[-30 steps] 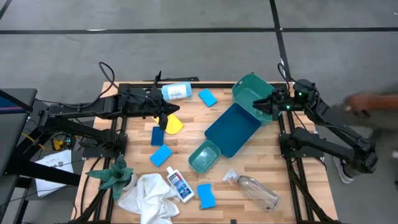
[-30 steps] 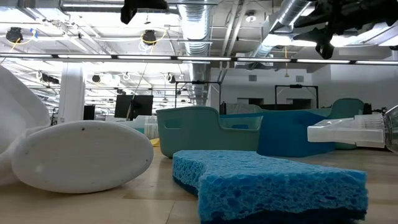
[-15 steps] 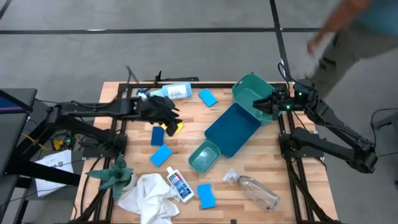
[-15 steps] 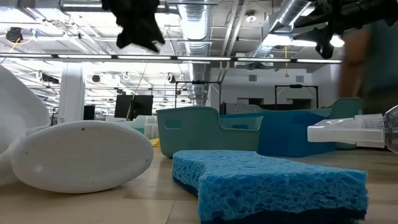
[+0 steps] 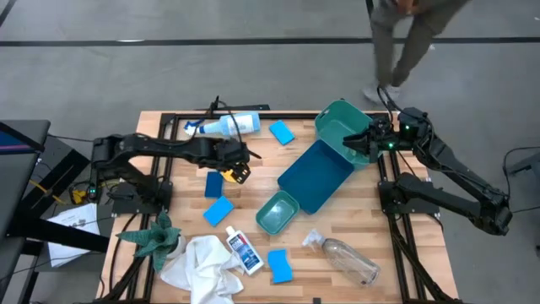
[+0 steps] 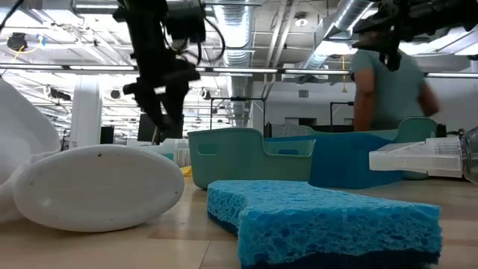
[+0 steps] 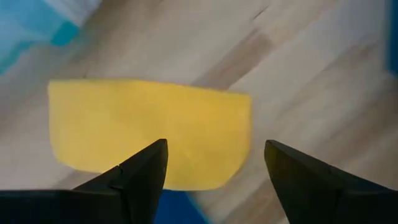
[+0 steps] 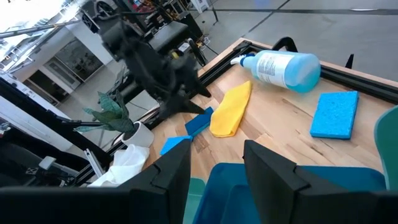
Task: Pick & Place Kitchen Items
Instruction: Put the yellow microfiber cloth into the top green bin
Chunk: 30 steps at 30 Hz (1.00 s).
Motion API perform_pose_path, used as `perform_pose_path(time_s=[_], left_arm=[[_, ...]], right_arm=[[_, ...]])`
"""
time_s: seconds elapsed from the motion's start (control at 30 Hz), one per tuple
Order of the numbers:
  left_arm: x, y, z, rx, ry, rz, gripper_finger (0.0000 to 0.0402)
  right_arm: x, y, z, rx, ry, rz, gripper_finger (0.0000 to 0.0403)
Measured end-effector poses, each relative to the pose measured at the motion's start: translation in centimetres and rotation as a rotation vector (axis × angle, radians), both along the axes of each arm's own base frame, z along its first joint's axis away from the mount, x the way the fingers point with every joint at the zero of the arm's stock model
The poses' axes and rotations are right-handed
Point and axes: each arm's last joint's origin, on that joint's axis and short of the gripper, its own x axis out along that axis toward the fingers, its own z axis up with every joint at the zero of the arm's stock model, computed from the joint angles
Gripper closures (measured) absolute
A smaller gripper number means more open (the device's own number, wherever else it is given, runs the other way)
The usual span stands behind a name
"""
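- Yellow oblong pad (image 7: 149, 134) lies flat on the wooden table (image 5: 253, 198), just beside a blue sponge (image 5: 213, 183); left gripper (image 5: 237, 166) hovers right above the pad, fingers spread apart, nothing between them.
- Right gripper (image 5: 358, 144) sits over the teal bin (image 5: 339, 131) at the table's far right; fingers part-way apart, can't tell if it grips the bin rim.
- Spray bottle (image 5: 226, 126) lies on its side at the far edge, another blue sponge (image 5: 282, 133) near it.
- Dark blue tray (image 5: 316, 175) and small teal tub (image 5: 278, 212) mid-table.
- Near edge: white cloth (image 5: 201, 265), small blue-labelled bottle (image 5: 243, 251), blue sponge (image 5: 279, 265), clear bottle (image 5: 346, 257), green plant (image 5: 153, 240).
- Person (image 5: 409, 34) walking past beyond the table.
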Motion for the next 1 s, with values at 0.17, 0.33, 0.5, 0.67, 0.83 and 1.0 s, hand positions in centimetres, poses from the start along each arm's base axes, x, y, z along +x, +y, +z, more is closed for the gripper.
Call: perform_pose_path(time_s=[0.17, 0.33, 0.5, 0.67, 0.83, 1.0], left_arm=[[0.6, 1.4, -2.4, -0.058, 0.076, 0.042, 0.0142], [0.7, 2.2, -3.9, -0.096, 0.127, 0.063, 0.0142], [0.6, 2.6, -4.3, -0.109, 0.153, 0.068, 0.0142], [-0.1, 3.3, -4.9, -0.141, 0.152, 0.066, 0.0142], [-1.7, 3.4, -7.3, -0.205, 0.158, 0.077, 0.0142], [-2.2, 3.0, -8.5, -0.22, 0.114, 0.065, 0.0142]], right_arm=[[0.0, 0.0, 0.0, 0.002, 0.002, 0.001, 0.0262], [0.0, 0.0, -0.1, 0.014, 0.003, -0.001, 0.0262], [0.0, 0.0, -0.1, 0.015, 0.004, -0.001, 0.0262], [0.0, 0.0, -0.1, 0.015, 0.004, -0.002, 0.0262], [0.0, 0.0, -0.1, 0.015, 0.004, -0.002, 0.0262], [0.0, -0.1, -0.1, 0.01, 0.009, -0.025, 0.0262]])
